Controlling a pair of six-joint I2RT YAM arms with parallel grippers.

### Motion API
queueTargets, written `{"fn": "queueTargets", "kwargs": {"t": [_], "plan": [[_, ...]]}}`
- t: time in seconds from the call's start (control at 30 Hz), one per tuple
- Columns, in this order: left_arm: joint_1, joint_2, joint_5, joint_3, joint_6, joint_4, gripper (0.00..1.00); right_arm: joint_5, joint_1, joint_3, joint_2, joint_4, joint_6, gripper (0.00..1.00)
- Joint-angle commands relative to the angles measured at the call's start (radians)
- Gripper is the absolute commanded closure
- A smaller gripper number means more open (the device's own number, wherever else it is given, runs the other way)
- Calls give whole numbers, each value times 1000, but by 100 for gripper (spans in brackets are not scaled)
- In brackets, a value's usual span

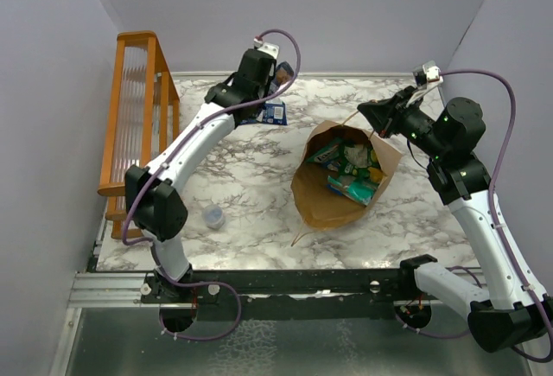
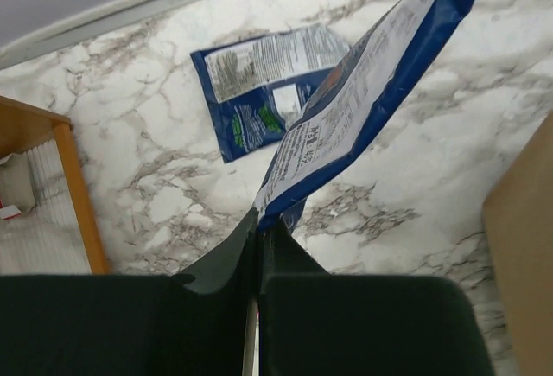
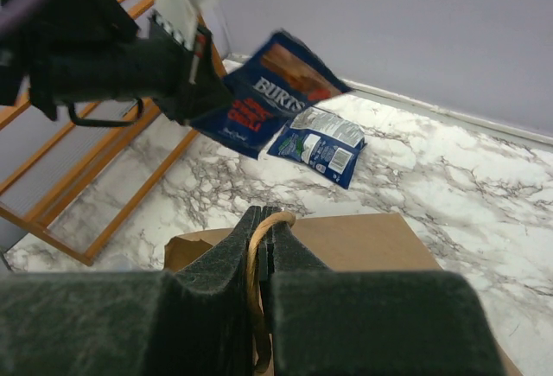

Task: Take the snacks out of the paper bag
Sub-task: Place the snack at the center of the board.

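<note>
We see a marble table with an orange wooden rack along its left edge. Right of the middle sits the brown paper bag, its mouth gaping toward the right arm. The right gripper is clamped tight on the bag's thin handle, which loops between its fingers. Inside the bag we make out several packets, green and teal. Near the back wall, the left gripper pinches one corner of a dark blue packet, holding it up off the table. A second blue packet lies flat on the marble just below it. A small clear cap sits by the left arm.
</note>
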Motion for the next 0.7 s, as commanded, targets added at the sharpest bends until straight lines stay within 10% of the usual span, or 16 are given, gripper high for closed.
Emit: {"fn": "queueTargets", "kwargs": {"t": [0.0,0.67], "plan": [[-5,42,-60,-70,137,69,100,16,0,17,-17,-4,-1,96],[-7,59,29,-434,613,560,100,16,-1,28,-10,-11,-17,96]]}}
